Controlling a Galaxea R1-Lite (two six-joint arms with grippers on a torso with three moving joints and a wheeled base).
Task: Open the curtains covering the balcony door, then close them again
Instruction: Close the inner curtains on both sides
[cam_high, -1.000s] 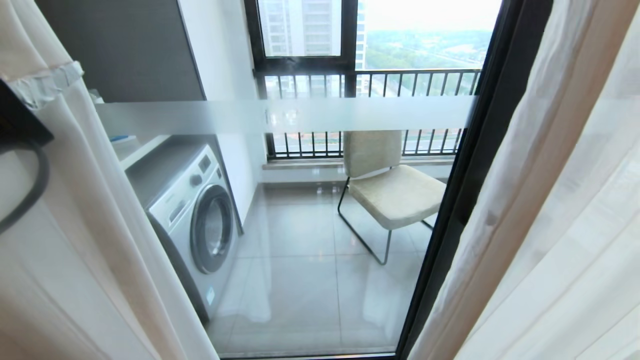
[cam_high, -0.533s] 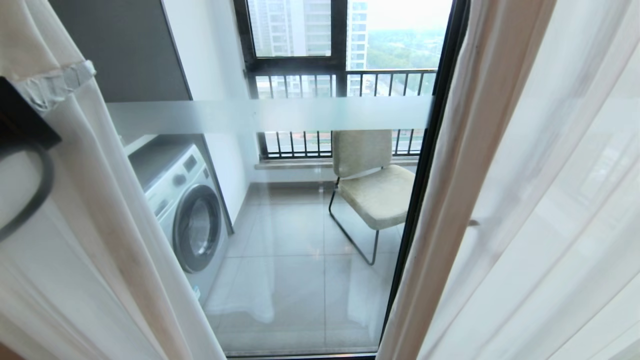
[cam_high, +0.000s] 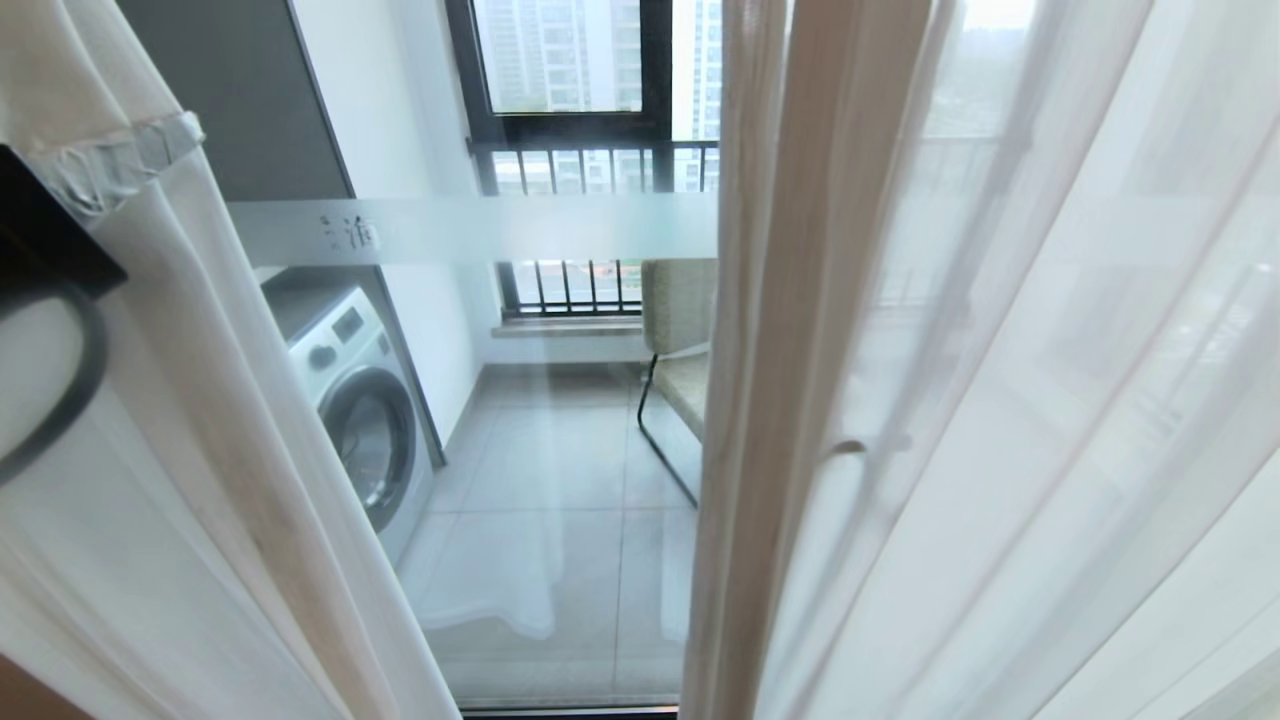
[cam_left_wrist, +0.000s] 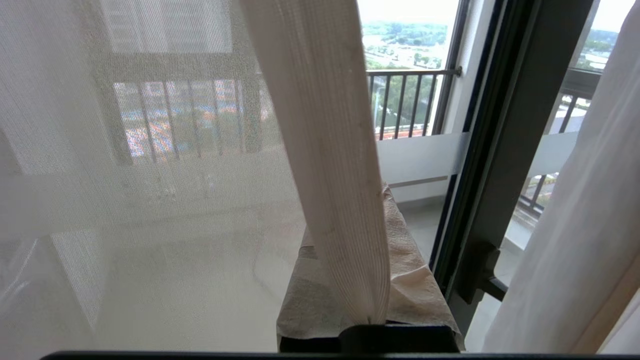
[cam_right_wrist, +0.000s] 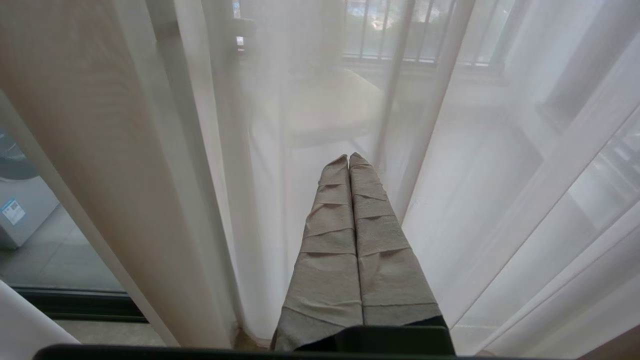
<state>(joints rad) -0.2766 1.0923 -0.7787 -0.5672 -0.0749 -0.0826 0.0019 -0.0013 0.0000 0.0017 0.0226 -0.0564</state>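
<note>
You see sheer white voile curtains (cam_high: 1000, 400) edged with a ribbed woven beige hem (cam_left_wrist: 340, 200), matt and fine-grained. At centre frame, the balcony door (cam_high: 560, 420) is clear glass with a frosted band. Behind it lie glossy floor tiles (cam_high: 540, 470). Crinkled paper-like tape wraps the right gripper (cam_right_wrist: 348, 162) fingers.

A ribbed beige curtain fold (cam_left_wrist: 330, 150) is clamped in the paper-wrapped left gripper (cam_left_wrist: 367, 320) — sheer white voile (cam_left_wrist: 125, 175) beside it, black door frame (cam_left_wrist: 505, 165) beyond.
</note>
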